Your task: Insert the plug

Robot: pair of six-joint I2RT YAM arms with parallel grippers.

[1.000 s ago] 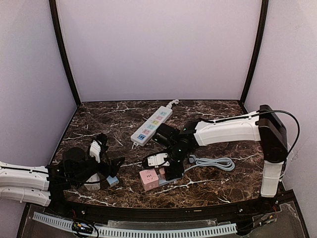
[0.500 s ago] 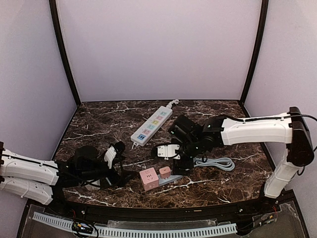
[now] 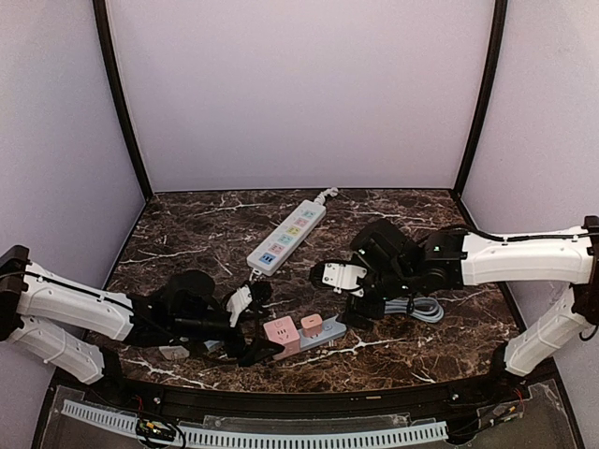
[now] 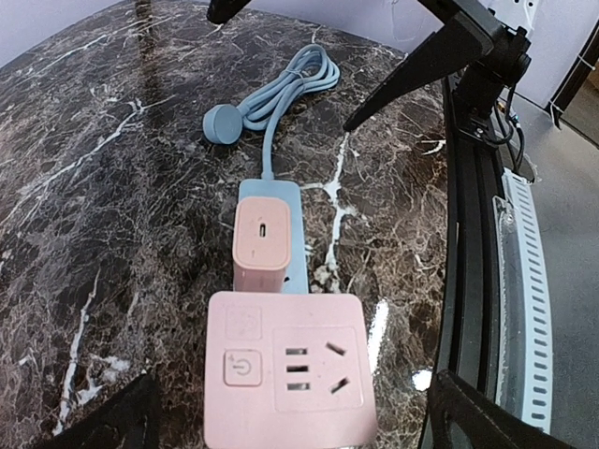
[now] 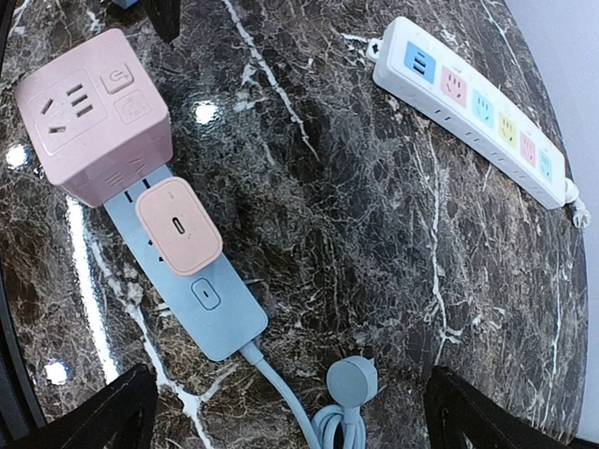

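I'm backing my right claw (image 3: 358,301), now open and empty, off the pink charger (image 3: 312,325), apparently plugged in at lower centre; left claw (image 3: 259,324) is gaping too.

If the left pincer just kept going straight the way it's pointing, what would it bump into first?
Most likely the pink cube-shaped socket block: it lies centred just ahead of the open left pincer. Behind it comes the small pink charger on the pale blue power strip.
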